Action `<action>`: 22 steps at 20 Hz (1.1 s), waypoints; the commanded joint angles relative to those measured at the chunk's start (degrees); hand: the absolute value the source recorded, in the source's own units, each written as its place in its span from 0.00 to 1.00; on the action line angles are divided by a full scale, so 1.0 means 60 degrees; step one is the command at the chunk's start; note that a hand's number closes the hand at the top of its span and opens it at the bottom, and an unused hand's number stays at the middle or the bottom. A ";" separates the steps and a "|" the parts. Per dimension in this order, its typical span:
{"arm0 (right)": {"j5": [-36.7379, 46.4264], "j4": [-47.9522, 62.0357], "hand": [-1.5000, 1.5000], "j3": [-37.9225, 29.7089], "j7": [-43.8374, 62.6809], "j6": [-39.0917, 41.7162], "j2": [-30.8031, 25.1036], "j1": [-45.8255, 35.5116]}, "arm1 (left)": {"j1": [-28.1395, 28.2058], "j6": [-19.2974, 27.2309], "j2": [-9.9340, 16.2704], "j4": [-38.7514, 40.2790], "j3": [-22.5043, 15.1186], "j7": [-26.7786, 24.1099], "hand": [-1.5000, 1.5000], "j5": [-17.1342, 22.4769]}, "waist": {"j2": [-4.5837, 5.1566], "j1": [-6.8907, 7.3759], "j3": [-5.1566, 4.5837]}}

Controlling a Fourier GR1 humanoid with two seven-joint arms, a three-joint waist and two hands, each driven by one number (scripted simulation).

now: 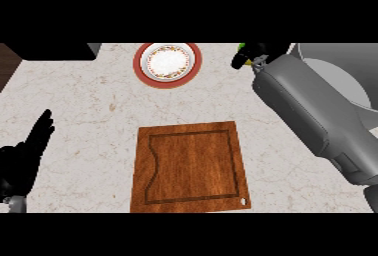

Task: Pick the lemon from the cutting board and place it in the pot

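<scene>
The wooden cutting board (190, 167) lies in the lower middle of the counter with nothing on it. My right forearm stretches up to the top right, where my right hand (249, 54) is curled round the lemon (241, 48). Only small yellow-green bits of the lemon show between the fingers. The hand is just left of the grey pot (336, 75), whose rim and inside are partly hidden by my forearm. My left hand (26, 155) rests open at the left edge, fingers pointing up, away from the board.
A white plate with a red rim (167, 63) sits at the back, left of my right hand. A dark block (59, 51) fills the top left corner. Pale marble counter surrounds the board.
</scene>
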 commanded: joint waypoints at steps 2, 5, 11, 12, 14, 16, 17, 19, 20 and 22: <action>0.0462 -0.1097 1.00 -0.0708 0.0852 -0.0846 -0.0640 0.0112 | 0.0065 0.0093 -0.0222 -0.0006 -0.0054 -0.0019 0.50 -0.0148 | -0.0010 -0.0113 0.0005; 0.0505 -0.0857 1.00 -0.1428 0.0137 -0.1399 -0.1144 0.0322 | 0.0300 -0.0122 -0.0078 -0.0502 -0.0008 0.0163 0.50 -0.0059 | 0.0031 0.0062 0.0012; 0.0809 -0.1082 1.00 -0.2327 -0.0871 -0.1793 -0.1632 0.1005 | -0.0012 0.0018 -0.0501 0.0158 0.0004 -0.0258 0.50 -0.0434 | 0.0075 0.0041 0.0005; 0.0804 -0.1051 1.00 -0.2513 -0.0937 -0.1891 -0.1520 0.1135 | -0.0024 -0.0277 -0.0214 -0.0005 0.0314 -0.0069 0.50 -0.0179 | 0.0073 0.0068 0.0005; 0.0254 -0.0752 1.00 -0.3069 -0.2157 -0.1786 -0.2329 0.1193 | -0.0640 -0.0306 -0.0286 0.0792 0.0388 -0.0168 0.50 -0.0198 | 0.0111 0.0021 0.0005; 0.0327 -0.0308 1.00 -0.3451 -0.2360 -0.1889 -0.2110 0.1027 | -0.0450 -0.0331 -0.0315 0.0320 0.0319 0.0142 0.50 -0.0312 | 0.0095 0.0109 0.0006; 0.0399 0.0552 1.00 -0.3558 -0.2917 -0.2238 -0.2164 0.0973 | 0.0001 -0.0137 -0.0558 0.0069 0.0139 -0.0258 0.50 -0.0486 | 0.0126 0.0221 0.0008; 0.0430 0.0706 1.00 -0.3796 -0.3295 -0.2512 -0.2141 0.1255 | -0.0056 -0.0295 -0.0577 -0.0221 0.0062 0.0107 0.50 -0.0469 | 0.0110 0.0186 0.0009; 0.0194 0.0963 1.00 -0.3967 -0.3759 -0.1748 -0.2559 0.0869 | -0.0044 -0.0192 -0.0521 -0.0138 0.0163 -0.0117 0.50 -0.0623 | 0.0112 0.0196 0.0007; -0.0008 0.2258 1.00 -0.4347 -0.4724 -0.2389 -0.2513 0.0866 | -0.0290 -0.0233 -0.0660 0.0042 -0.0035 -0.0229 0.50 -0.0719 | 0.0193 0.0339 0.0013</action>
